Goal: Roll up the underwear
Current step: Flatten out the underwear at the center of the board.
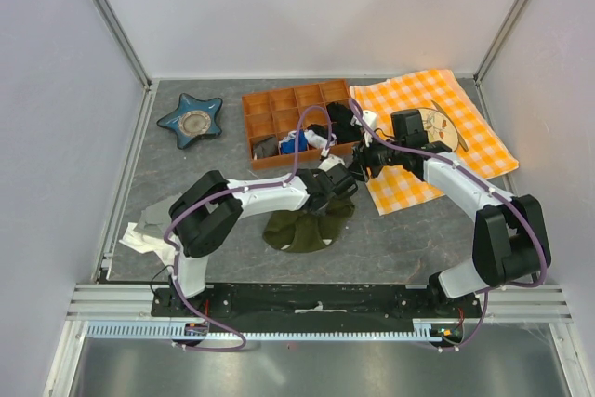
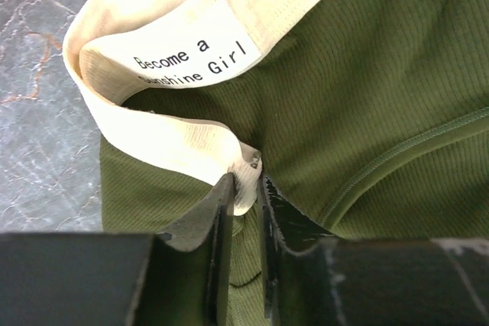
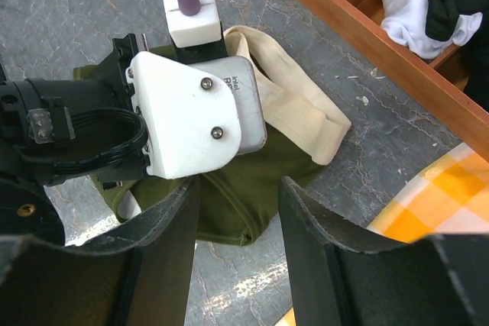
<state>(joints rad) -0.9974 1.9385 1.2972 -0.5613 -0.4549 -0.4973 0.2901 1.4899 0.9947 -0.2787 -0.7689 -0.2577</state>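
The underwear [image 1: 299, 231], dark olive-green ribbed cloth briefs with a cream-white elastic waistband [image 2: 153, 28], lies in a loose, crumpled spread on the grey stone-patterned table [image 1: 400, 239]. It sits near the middle, just in front of the orange-brown compartment tray [image 1: 249, 127].

Far to the left sit a blue star-shaped dish [image 1: 191, 120] and a crumpled white cloth [image 1: 139, 234], both well apart from the briefs. The left gripper [image 2: 244, 185] has its jaws pinched together on a fold of the waistband at the briefs' far edge, with cream elastic squeezed between the two black fingers. To the right, the right gripper [image 3: 238, 196] hangs just above the same end of the garment, its fingers spread and holding nothing. The orange-and-white checked cloth [image 1: 465, 127] lies beyond it.

The briefs look light, limp and easily bunched, so they would likely sag and fold on themselves wherever they are lifted. The waistband is the firmest part: thicker, doubled over and less likely to slip out of the pads than the thin ribbed body. It seems the sensible place to hold. A second grip further along the band would probably keep the edge straight for a tidy roll. Dragging could wrinkle the cloth.
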